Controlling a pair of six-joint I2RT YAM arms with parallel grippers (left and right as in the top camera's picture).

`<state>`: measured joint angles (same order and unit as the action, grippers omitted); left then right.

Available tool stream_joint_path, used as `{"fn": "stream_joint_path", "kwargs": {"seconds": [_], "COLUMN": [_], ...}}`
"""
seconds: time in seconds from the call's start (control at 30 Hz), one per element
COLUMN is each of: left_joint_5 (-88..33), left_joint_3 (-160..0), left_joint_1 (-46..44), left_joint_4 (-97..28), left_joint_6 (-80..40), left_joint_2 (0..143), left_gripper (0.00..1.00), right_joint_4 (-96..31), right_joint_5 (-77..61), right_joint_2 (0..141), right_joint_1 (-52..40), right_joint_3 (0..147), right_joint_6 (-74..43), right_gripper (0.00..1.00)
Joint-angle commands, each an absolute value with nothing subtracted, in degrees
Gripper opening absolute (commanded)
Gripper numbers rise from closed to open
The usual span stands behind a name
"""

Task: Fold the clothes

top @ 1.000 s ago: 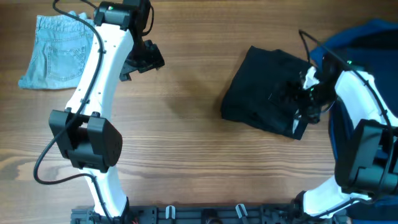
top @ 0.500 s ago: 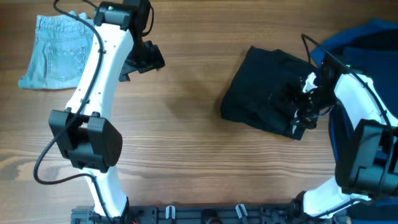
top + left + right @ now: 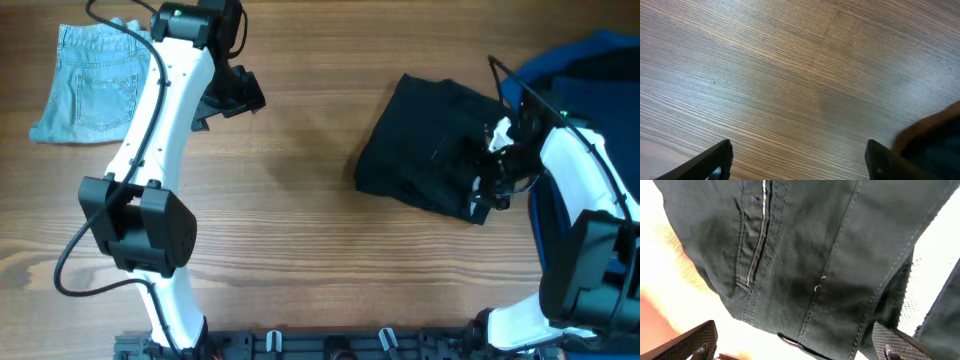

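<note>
Wood-grain tabletop (image 3: 300, 210) carries the folded black trousers (image 3: 420, 150) right of centre, their zipper seam (image 3: 759, 235) showing in the wrist view. The right fingers (image 3: 697, 340) are spread wide at the trousers' right edge, clamping nothing. Just beside lies a dark blue cloth (image 3: 600, 60). Folded light-blue denim shorts (image 3: 90, 80) sit far left. The left fingers (image 3: 715, 160), also spread wide and empty, hang above bare wood.
</note>
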<state>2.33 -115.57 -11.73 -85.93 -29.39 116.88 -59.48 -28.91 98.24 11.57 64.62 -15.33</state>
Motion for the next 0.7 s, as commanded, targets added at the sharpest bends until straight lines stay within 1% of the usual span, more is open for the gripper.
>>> {"fn": "stream_joint_path", "kwargs": {"seconds": [0.0,0.27,0.37,0.47,0.57,0.6,0.63,0.67], "left_joint_5": [3.33,3.33,3.33,3.33,3.33,3.36,3.6,4.03], "left_joint_3": [-116.25,-116.25,-116.25,-116.25,-116.25,-116.25,-116.25,-116.25], "left_joint_1": [-11.81,-11.81,-11.81,-11.81,-11.81,-11.81,-11.81,-11.81], "left_joint_4": [-86.0,-86.19,-86.21,-86.21,-86.24,-86.3,-86.52,-86.7], "left_joint_6": [-28.73,-28.73,-28.71,-28.73,-28.71,-28.71,-28.69,-28.71], "left_joint_2": [115.13,115.13,115.13,115.13,115.13,115.13,115.13,115.13], "left_gripper": [0.85,0.86,0.86,0.86,0.87,0.87,0.87,0.87], "right_joint_4": [-57.34,-54.63,-53.04,-49.58,-47.66,-47.35,-47.4,-47.37], "right_joint_5": [-32.05,-32.29,-32.4,-34.02,-33.93,-33.71,-32.45,-31.33], "right_joint_2": [97.27,97.27,97.27,97.27,97.27,97.25,97.23,97.21], "right_joint_1": [11.64,11.49,11.42,11.44,11.44,11.51,11.51,11.51], "right_joint_3": [62.17,62.11,61.04,57.21,56.36,56.73,57.1,57.6], "right_joint_6": [-16.38,-16.71,-18.55,-19.7,-19.75,-20.16,-21.54,-21.69], "right_gripper": [1.0,0.99,0.91,0.87,0.76,0.68,0.64,0.56]}}
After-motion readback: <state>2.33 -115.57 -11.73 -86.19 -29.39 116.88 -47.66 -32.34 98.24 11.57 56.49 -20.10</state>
